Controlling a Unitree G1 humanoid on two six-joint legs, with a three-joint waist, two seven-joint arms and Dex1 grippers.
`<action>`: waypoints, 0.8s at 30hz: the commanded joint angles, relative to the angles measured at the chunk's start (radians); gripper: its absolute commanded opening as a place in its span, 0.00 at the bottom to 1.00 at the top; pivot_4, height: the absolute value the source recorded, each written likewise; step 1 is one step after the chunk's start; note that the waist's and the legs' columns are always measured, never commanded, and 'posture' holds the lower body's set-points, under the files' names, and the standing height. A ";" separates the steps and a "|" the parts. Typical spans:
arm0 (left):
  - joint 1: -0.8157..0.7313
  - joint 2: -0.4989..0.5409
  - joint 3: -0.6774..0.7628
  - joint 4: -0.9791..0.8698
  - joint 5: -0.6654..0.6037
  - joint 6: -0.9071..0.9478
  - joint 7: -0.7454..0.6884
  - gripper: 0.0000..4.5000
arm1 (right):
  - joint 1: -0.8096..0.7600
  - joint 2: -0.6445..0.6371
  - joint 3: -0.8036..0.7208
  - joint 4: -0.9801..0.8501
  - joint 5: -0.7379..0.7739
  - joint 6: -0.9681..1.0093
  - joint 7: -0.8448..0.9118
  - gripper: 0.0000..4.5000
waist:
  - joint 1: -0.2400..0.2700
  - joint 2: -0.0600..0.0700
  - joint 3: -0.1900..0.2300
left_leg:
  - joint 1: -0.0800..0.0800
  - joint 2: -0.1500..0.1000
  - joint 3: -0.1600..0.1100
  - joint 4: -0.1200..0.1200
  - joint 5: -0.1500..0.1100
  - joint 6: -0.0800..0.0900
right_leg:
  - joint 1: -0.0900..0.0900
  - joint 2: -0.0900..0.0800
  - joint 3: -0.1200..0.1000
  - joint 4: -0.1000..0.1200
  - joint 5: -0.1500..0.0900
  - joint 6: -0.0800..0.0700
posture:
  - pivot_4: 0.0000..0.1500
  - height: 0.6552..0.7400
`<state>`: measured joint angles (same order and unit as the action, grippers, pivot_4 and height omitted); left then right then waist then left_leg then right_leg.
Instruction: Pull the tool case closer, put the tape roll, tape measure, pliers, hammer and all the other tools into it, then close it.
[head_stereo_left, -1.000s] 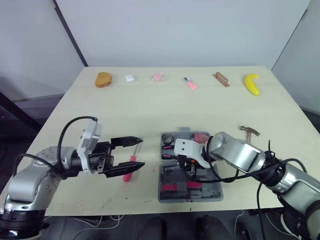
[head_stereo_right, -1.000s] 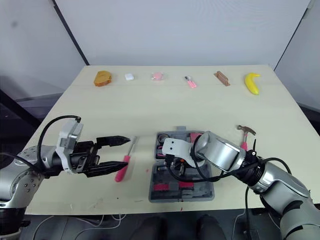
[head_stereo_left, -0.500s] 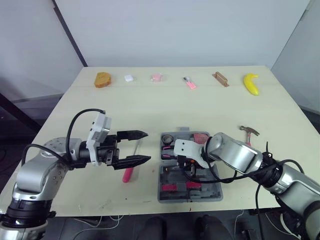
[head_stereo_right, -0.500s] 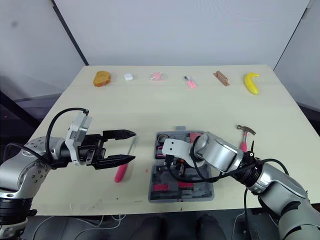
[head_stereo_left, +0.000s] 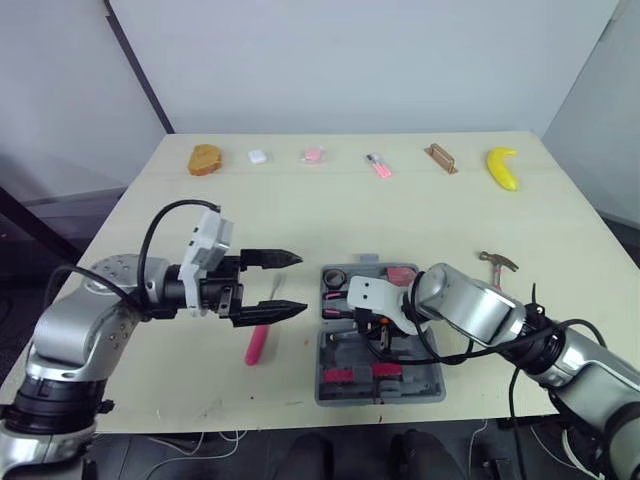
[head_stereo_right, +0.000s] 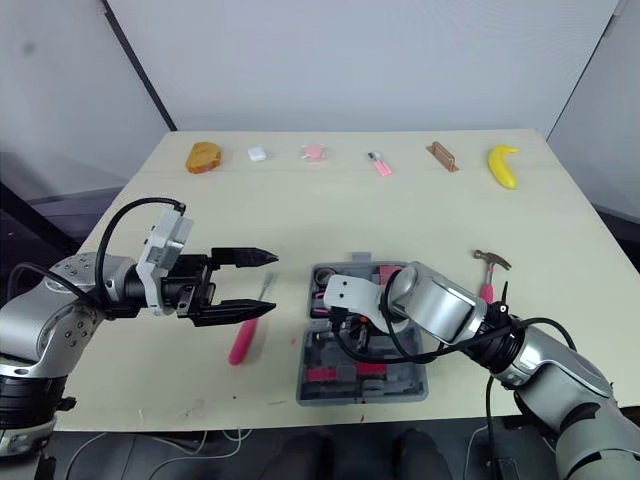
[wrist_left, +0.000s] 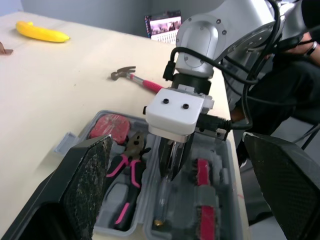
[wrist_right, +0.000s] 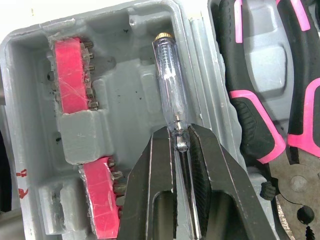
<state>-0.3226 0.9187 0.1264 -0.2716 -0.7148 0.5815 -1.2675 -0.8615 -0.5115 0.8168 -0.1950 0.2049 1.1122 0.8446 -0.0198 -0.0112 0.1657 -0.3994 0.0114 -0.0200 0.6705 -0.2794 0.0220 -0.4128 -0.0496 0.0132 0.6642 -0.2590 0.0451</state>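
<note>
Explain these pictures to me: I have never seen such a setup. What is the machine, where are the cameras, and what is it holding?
It is a humanoid robot with two arms, each ending in a two-fingered black pincer. The two wide pictures come from a stereo camera on its head, looking down over a table. The other two come from wrist cameras, looking along each pincer's fingers. On the table lies an open grey tool case with pliers inside. The right pincer reaches into it and is shut on a clear screwdriver. The left pincer hangs open above the table, holding nothing, near a pink screwdriver. A hammer lies to the robot's right of the case. A banana lies at the far edge.
</note>
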 joint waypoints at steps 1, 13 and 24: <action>-0.025 0.025 -0.011 -0.034 0.017 -0.011 -0.020 1.00 | -0.002 0.004 -0.034 -0.029 -0.004 0.004 0.002 0.00 | 0.001 0.000 0.000 | 0.000 0.000 0.000 0.000 0.000 0.000 | 0.000 0.000 0.000 0.000 0.000 0.000 | 1.00 1.00; -0.027 0.046 -0.025 0.004 0.062 -0.053 -0.084 1.00 | 0.001 0.011 -0.044 -0.028 -0.004 0.017 -0.001 0.00 | 0.000 0.000 0.000 | 0.000 0.000 0.000 0.000 0.000 0.000 | 0.000 0.000 0.000 0.000 0.000 0.000 | 1.00 1.00; 0.177 0.050 0.077 0.068 0.089 -0.239 -0.196 1.00 | 0.010 0.035 -0.053 0.003 -0.001 0.004 0.001 0.00 | -0.013 0.000 0.000 | 0.000 0.000 -0.001 0.000 0.000 0.000 | 0.000 0.000 -0.001 0.000 0.000 0.000 | 1.00 1.00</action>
<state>-0.1601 0.9589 0.1690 -0.2105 -0.6273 0.3796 -1.4393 -0.8542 -0.4812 0.8044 -0.1806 0.2022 1.1284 0.8443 -0.0329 -0.0112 0.1657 -0.3996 0.0111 -0.0210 0.6707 -0.2794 0.0220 -0.4128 -0.0499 0.0127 0.6644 -0.2590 0.0451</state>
